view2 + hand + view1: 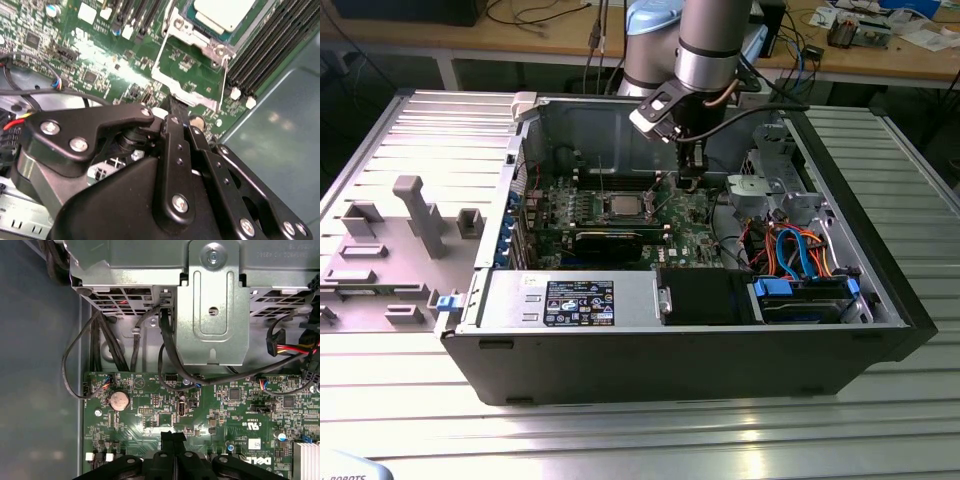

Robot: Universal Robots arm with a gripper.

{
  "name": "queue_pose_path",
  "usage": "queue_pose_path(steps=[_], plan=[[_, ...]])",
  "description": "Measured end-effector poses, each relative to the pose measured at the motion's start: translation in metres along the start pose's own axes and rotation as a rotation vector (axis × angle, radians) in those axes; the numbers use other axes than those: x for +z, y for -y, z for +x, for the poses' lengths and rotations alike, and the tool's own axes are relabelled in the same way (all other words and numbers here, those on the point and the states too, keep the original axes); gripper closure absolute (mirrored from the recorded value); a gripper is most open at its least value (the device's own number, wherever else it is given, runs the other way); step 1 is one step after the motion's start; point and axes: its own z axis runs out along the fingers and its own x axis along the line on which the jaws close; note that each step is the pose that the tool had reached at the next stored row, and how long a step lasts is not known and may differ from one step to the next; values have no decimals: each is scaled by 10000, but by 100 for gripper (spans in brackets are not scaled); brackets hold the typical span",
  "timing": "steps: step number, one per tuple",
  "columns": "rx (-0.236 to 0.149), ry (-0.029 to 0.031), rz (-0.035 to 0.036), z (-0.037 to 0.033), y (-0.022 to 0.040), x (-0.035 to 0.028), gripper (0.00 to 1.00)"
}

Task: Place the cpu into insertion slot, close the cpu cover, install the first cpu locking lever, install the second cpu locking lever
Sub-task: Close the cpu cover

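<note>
Exterior view overlooks case (670, 355); both wrist views hug motherboard (192, 75) (150, 412).

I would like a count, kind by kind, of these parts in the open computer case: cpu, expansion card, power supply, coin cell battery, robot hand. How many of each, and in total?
cpu: 1
expansion card: 1
power supply: 1
coin cell battery: 1
hand: 1
Total: 5

The cpu (225, 12) runs off the second wrist view's edge; the bulk of my end effector (175, 107) hides the motherboard (100, 50) under it.
</note>
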Motion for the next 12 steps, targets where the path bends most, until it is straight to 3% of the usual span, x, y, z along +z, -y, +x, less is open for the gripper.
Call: queue_pose_path(steps=[5,12], plan=[[-1,-2,0,0,56,0,89],[-1,-1,0,-3,63,4,89]])
